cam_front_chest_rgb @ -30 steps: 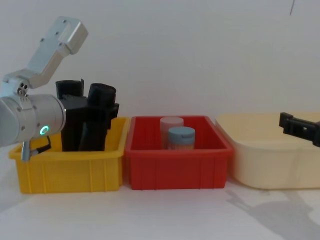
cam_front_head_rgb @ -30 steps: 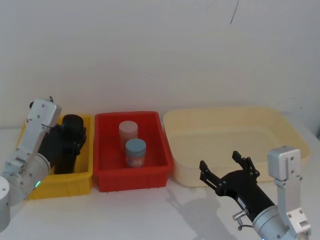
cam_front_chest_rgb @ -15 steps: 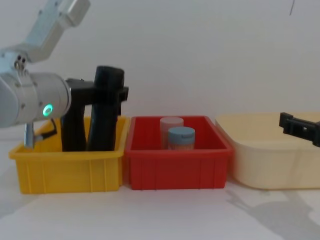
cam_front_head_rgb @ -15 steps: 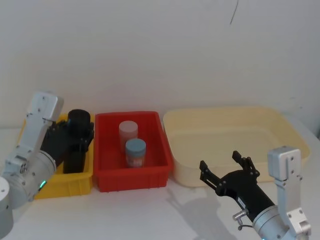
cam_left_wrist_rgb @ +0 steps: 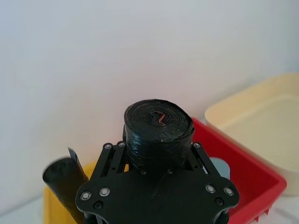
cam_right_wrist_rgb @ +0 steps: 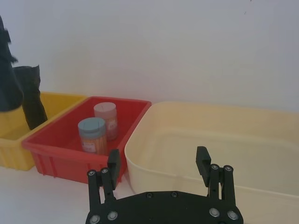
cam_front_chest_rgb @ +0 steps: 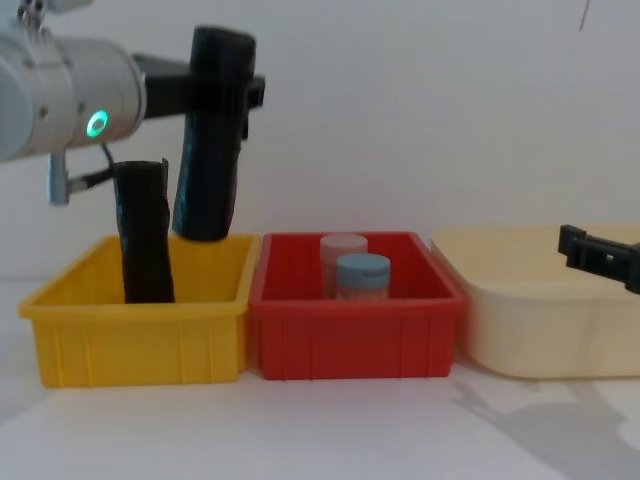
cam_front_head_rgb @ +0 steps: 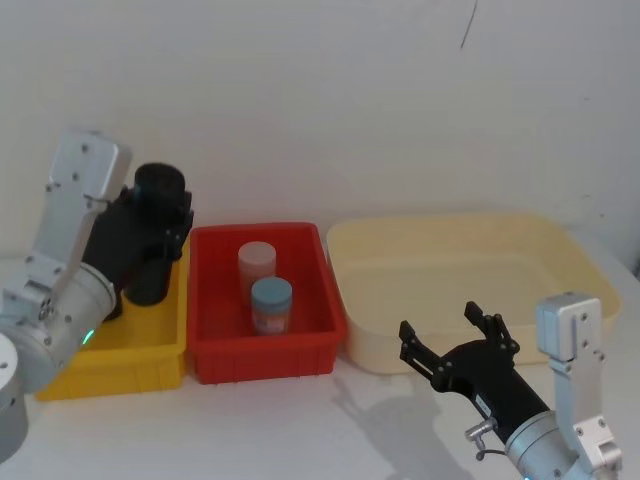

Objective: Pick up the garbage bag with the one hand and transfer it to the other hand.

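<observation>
The fingers of the left gripper (cam_front_chest_rgb: 222, 92) are clamped on the upper part of the garbage bag (cam_front_chest_rgb: 208, 170), which hangs upright below them over the yellow bin (cam_front_chest_rgb: 140, 340) on the white table (cam_front_chest_rgb: 320, 430). The fingers of the right gripper (cam_front_head_rgb: 438, 323) stand apart, empty, just before the cream tub (cam_front_head_rgb: 450, 270). A bare white wall (cam_front_chest_rgb: 420, 100) lies beyond.

The left claw (cam_front_head_rgb: 166, 226) holds the garbage bag (cam_front_head_rgb: 152, 268) over the yellow bin (cam_front_head_rgb: 130, 356). The right claw (cam_front_head_rgb: 438, 325) is open, near the cream tub (cam_front_head_rgb: 450, 224). The red bin (cam_front_head_rgb: 265, 358) holds 2 jars (cam_front_head_rgb: 271, 300).

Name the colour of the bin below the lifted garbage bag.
Yellow; the bin shows best in the chest view, under the garbage bag.
</observation>
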